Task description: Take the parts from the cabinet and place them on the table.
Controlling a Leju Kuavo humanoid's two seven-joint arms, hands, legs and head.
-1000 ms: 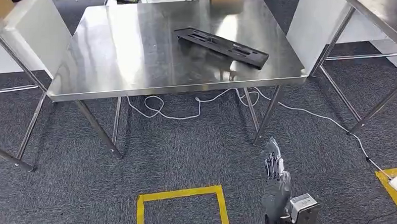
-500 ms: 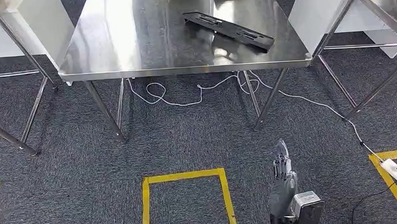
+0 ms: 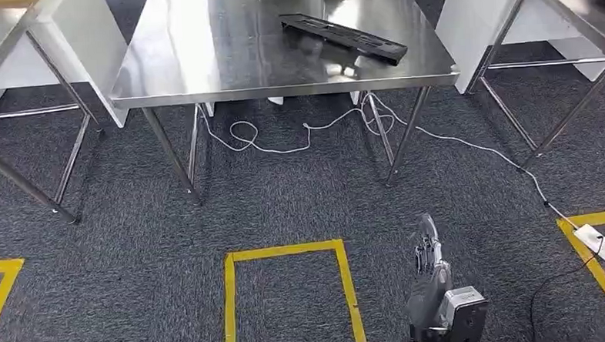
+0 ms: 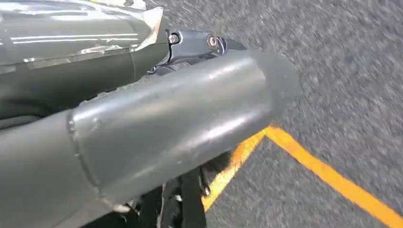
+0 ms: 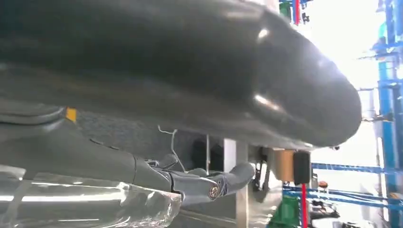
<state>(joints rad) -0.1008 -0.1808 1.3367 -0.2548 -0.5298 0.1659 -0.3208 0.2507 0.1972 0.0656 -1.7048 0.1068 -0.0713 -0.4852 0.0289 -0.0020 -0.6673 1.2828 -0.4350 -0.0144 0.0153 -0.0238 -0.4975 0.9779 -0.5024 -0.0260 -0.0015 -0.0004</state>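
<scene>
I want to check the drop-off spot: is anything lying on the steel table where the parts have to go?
Yes, one long black part already lies across the steel table toward its right side.

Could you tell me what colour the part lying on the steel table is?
Black; the part shows best in the head view.

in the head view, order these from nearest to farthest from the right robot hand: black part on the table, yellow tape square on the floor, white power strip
Measured from the right robot hand, low in the picture:
1. Yellow tape square, on the carpet just to its left.
2. White power strip, on the floor off to its right, by more yellow tape.
3. Black part, lying on the steel table, far ahead.
</scene>
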